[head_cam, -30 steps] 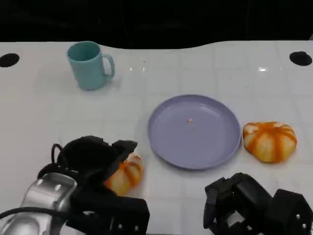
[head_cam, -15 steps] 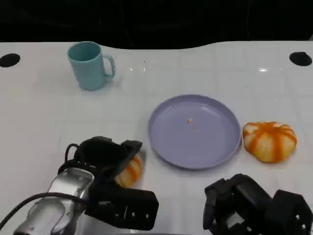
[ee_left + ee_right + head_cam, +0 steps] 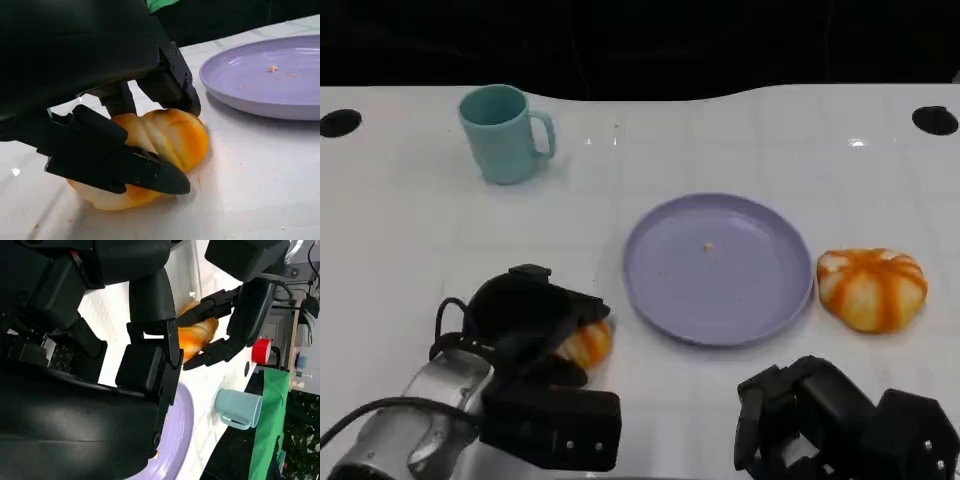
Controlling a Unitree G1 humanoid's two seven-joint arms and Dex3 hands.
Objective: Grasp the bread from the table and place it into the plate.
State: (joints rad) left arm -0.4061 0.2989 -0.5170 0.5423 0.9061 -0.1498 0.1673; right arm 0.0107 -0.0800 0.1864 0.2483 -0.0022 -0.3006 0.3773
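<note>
An orange-and-cream striped bread lies on the white table, left of the purple plate. My left hand covers it from above; in the left wrist view its fingers curl over the top and the thumb presses across the near side, so the hand grips the bread, which rests on the table. The right wrist view shows the same bread between those fingers. My right hand hovers at the front right, holding nothing.
A second striped bread sits just right of the plate. A teal mug stands at the back left. The plate holds a few crumbs. Black holes mark the table's far corners.
My left hand has lowered onto the bread and its fingers have closed down on it, hiding more of it. The right hand has not moved.
</note>
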